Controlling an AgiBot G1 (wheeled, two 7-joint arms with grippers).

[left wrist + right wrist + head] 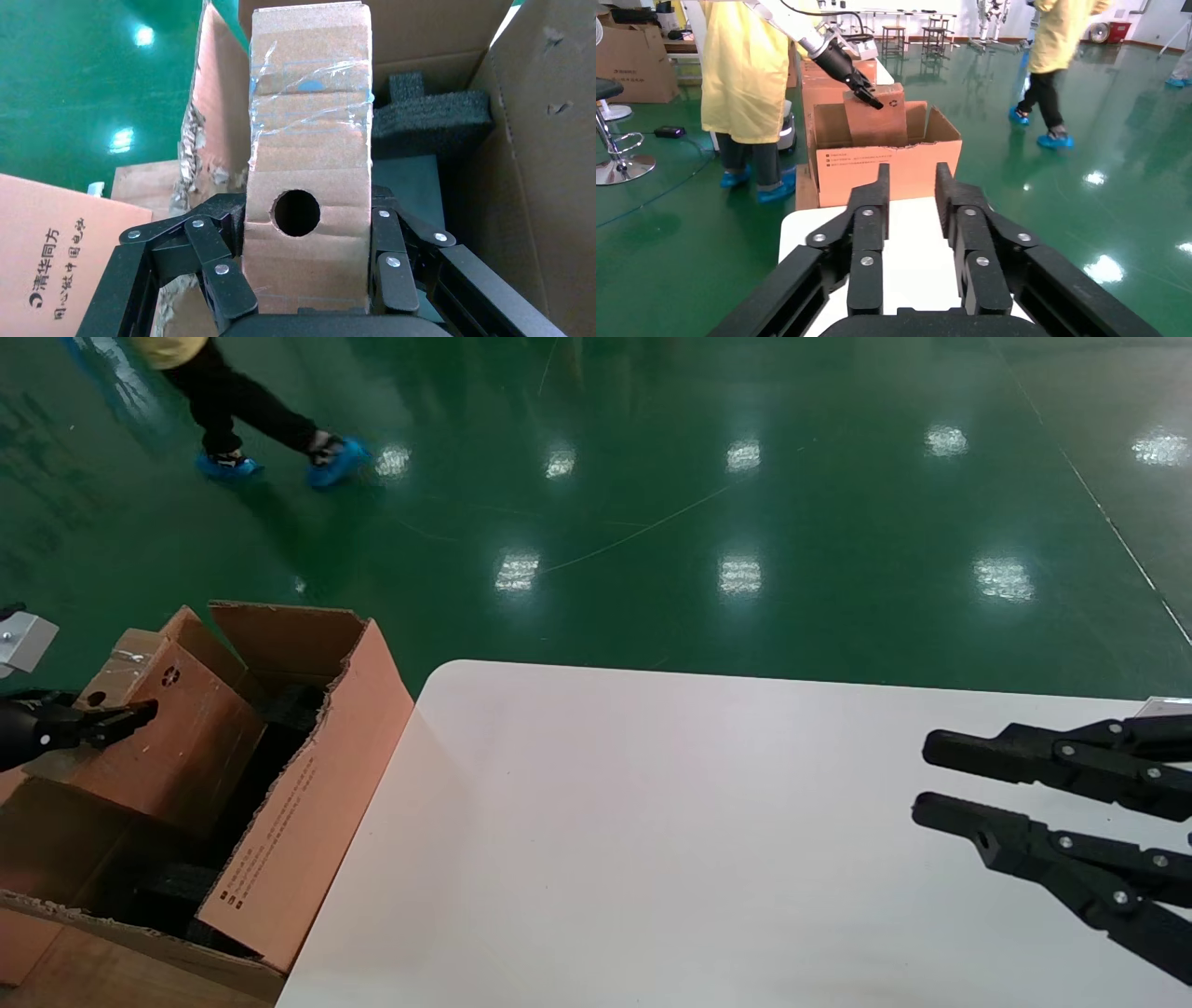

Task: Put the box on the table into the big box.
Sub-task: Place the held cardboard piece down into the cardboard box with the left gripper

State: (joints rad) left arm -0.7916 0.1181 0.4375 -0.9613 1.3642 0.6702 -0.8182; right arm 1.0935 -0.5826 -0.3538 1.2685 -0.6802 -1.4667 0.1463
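My left gripper [140,714] is shut on the small brown box [186,738], which has a recycling mark on one face. It holds the box tilted between the raised flaps of the big box [307,803], left of the white table [605,822]. In the left wrist view the fingers [393,274] clamp both sides of the box [307,140], above black foam [429,116] in the carton [548,175]. My right gripper [931,780] is open and empty over the table's right side. The right wrist view shows it [910,182], the carton [891,172] and the held box [877,116].
The big box stands on other cardboard boxes against the table's left edge. A person [233,421] walks beyond it. More people in yellow coats [743,84], a stool [617,165] and other cartons [635,53] stand farther off. A printed cardboard panel [49,260] lies beside the carton.
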